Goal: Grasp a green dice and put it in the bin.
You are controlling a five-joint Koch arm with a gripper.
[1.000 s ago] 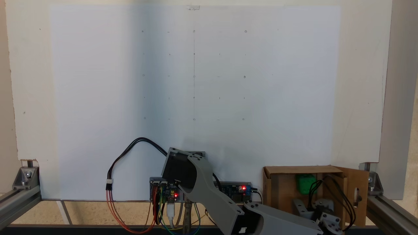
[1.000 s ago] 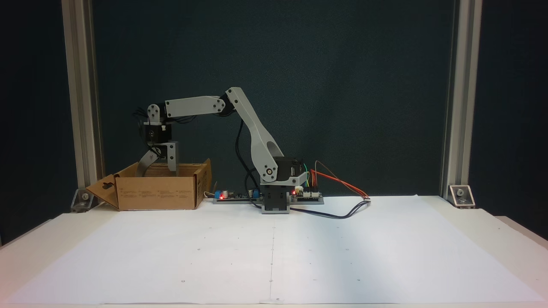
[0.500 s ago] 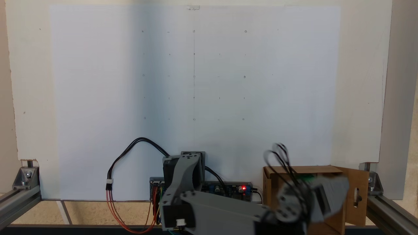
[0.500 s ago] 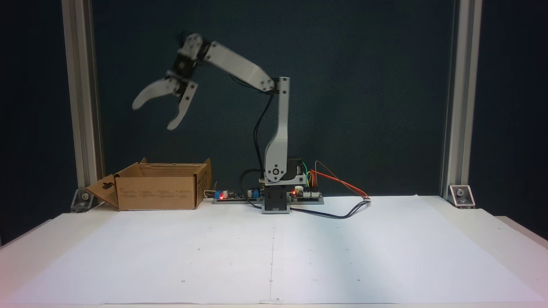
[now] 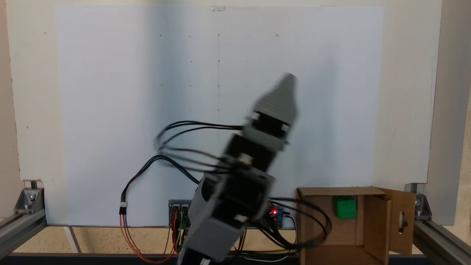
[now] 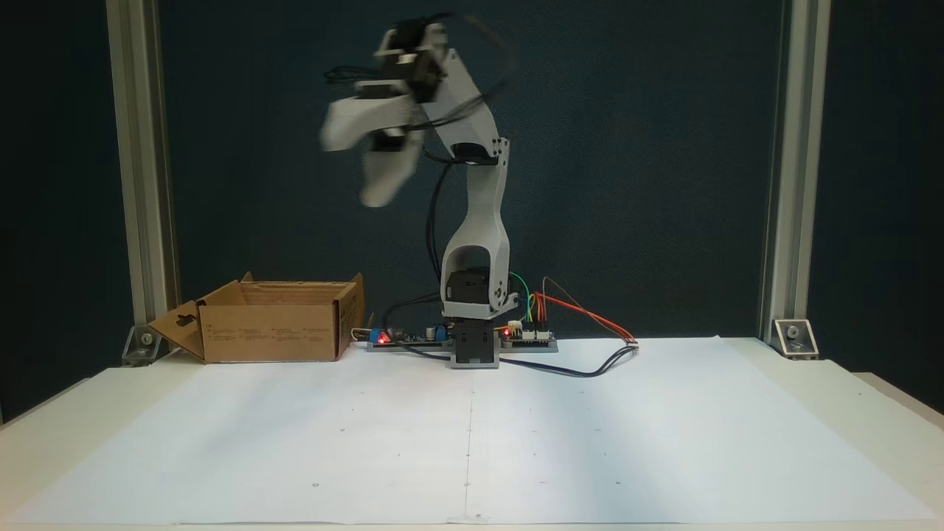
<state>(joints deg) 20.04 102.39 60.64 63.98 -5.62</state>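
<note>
A second ago the grey gripper (image 6: 354, 169) stood inside the brown cardboard bin (image 6: 273, 338); now it has swung high, well above and away. The small bright green plastic dice (image 5: 345, 207) lies inside the bin, so delivery looks done. Though blurred, the jaws seem spread and empty, pointing down-left in a fixed view.

The white sheet (image 6: 472, 428) lies bare; the bin (image 6: 273, 332) occupies one corner beside the arm's base (image 6: 472, 343).
</note>
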